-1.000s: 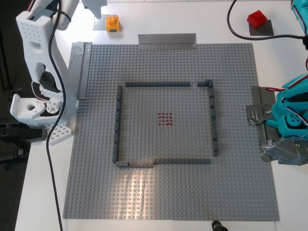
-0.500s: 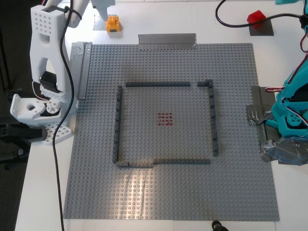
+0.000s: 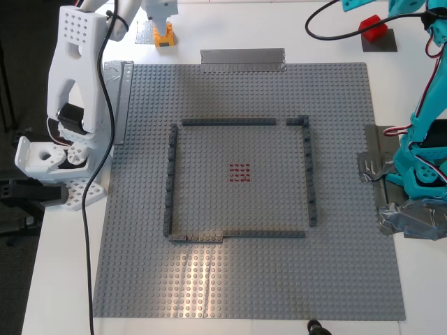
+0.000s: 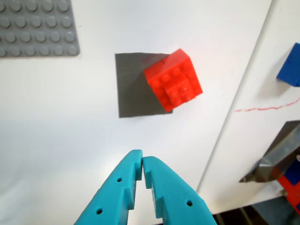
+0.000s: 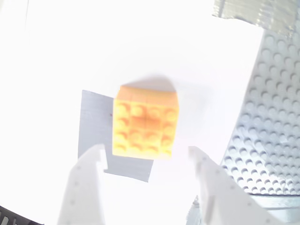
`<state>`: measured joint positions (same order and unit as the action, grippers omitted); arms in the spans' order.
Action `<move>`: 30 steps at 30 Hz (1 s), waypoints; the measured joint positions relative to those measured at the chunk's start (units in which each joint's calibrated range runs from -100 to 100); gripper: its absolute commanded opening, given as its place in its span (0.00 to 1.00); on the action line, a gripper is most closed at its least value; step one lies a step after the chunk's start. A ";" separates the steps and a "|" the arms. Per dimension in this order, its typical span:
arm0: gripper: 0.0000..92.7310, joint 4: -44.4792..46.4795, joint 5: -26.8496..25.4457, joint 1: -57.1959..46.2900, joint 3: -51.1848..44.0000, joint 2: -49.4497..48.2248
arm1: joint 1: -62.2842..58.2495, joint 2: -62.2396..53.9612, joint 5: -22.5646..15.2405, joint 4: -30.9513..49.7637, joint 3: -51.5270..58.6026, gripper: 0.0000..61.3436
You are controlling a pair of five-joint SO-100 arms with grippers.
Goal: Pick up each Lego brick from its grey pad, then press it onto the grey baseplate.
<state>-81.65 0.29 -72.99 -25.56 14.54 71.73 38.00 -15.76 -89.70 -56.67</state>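
The orange-yellow brick [image 3: 165, 37] sits on its silvery pad [image 3: 145, 35] at the far edge, toward the exterior view's left. My second gripper [image 5: 145, 157], white, is open just above it, and the brick [image 5: 145, 124] lies ahead of its fingers, half off the pad [image 5: 93, 126]. The red brick [image 3: 373, 28] sits on the darker pad [image 3: 383, 43] toward the far right. My first gripper [image 4: 142, 160], teal, is shut and empty, short of the red brick [image 4: 173, 80], which lies askew on its pad [image 4: 133, 89]. The grey baseplate [image 3: 244, 279] holds a dark frame [image 3: 170, 174] and red marks [image 3: 239, 172].
Silver tape strips lie at the plate's far edge [image 3: 242, 58] and its left edge [image 3: 119, 84] in the exterior view. The white arm's base [image 3: 56, 160] and its cable [image 3: 87, 209] stand at the left, the teal base [image 3: 422, 174] at the right. A blue object [image 4: 290, 70] lies beyond the red brick.
The white arm has swung to the right and its gripper now hangs over the orange-yellow brick. The teal arm has risen and reached toward the red brick.
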 measured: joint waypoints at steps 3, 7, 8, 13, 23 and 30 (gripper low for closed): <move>0.08 0.00 -2.46 0.52 -2.73 2.20 | 0.00 0.95 0.49 1.53 0.00 0.36; 0.09 -0.09 -6.32 0.37 -9.07 6.51 | 0.00 2.07 1.22 2.90 0.00 0.36; 0.09 -0.09 -7.16 0.30 -10.73 7.86 | 0.00 2.33 1.42 3.06 0.00 0.36; 0.14 -1.57 -11.81 0.30 -17.56 11.67 | 0.45 3.11 1.81 3.46 -0.10 0.36; 0.15 -10.17 -16.04 -0.37 -18.83 12.68 | 1.36 3.37 1.86 5.31 0.00 0.36; 0.16 -9.57 -17.72 -1.63 -19.22 15.22 | 1.36 3.37 2.44 6.19 0.48 0.32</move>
<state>-91.22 -17.43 -74.62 -44.78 29.75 73.09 41.36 -13.32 -83.51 -56.19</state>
